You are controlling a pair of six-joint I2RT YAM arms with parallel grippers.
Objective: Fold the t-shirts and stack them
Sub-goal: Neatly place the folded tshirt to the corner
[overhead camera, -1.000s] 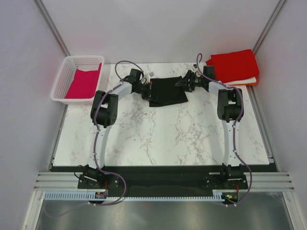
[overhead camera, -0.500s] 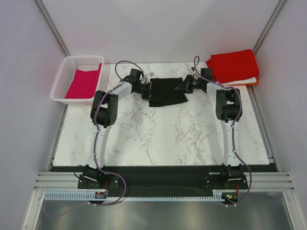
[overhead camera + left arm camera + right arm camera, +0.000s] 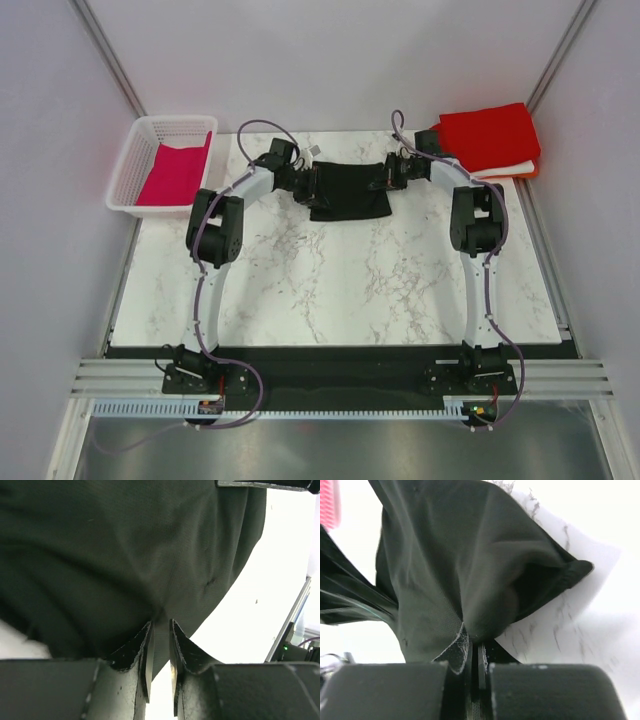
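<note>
Black t-shirt (image 3: 348,188), spread at the middle of the desk's (image 3: 340,290) far edge: right fingers (image 3: 454,655) closed, pinching its right side; left fingers (image 3: 145,655) narrowly parted at its left side.

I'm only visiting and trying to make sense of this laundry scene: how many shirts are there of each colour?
black t-shirt: 1
magenta t-shirt, in the basket: 1
red t-shirt: 1
white t-shirt, only an edge showing under the red: 1
orange t-shirt, only an edge showing: 1
Total: 5
</note>
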